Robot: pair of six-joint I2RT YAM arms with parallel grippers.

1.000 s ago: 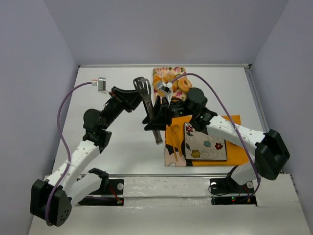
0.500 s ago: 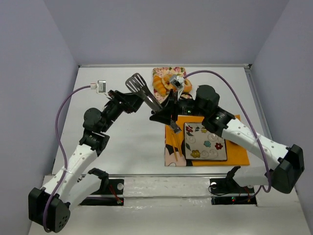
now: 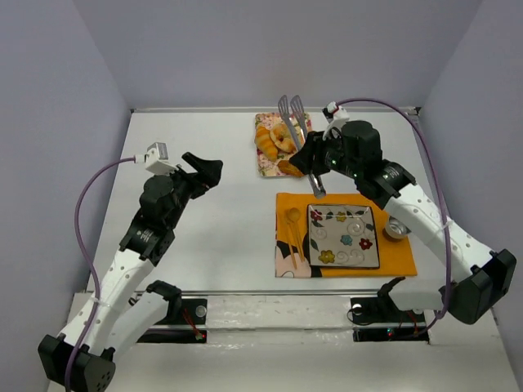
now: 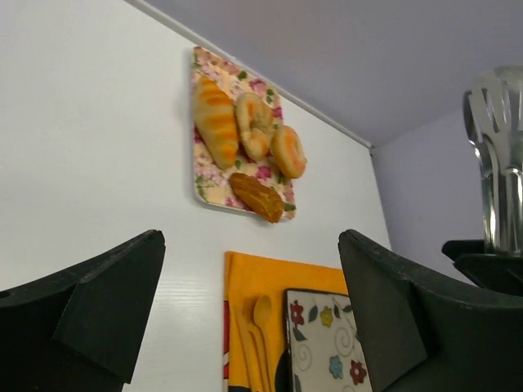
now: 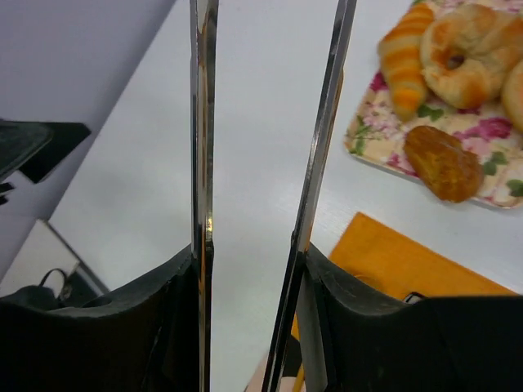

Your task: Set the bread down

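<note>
The bread (image 4: 288, 151) is a smooth orange-brown ring on the floral tray (image 4: 200, 189), beside a paler ring (image 4: 253, 124) and a croissant (image 4: 216, 118). In the right wrist view only its edge (image 5: 516, 94) shows at the right border. My right gripper (image 3: 315, 159) (image 5: 249, 269) is shut on metal tongs (image 3: 292, 118) (image 5: 323, 122), whose blades stand apart and rise over the tray's right side with nothing between them. Off to the left, my left gripper (image 3: 204, 170) (image 4: 252, 245) is wide open and empty, well away from the tray.
A square flowered plate (image 3: 343, 237) lies on an orange mat (image 3: 392, 204), with wooden cutlery (image 3: 292, 233) along its left side. A small round tin (image 3: 396, 230) sits by the mat's right edge. A brown oblong pastry (image 5: 444, 162) lies at the tray's near edge.
My left gripper opened, let go of the tongs and drew back to the left. The right arm carried the tongs right and tipped them upright by the tray.
</note>
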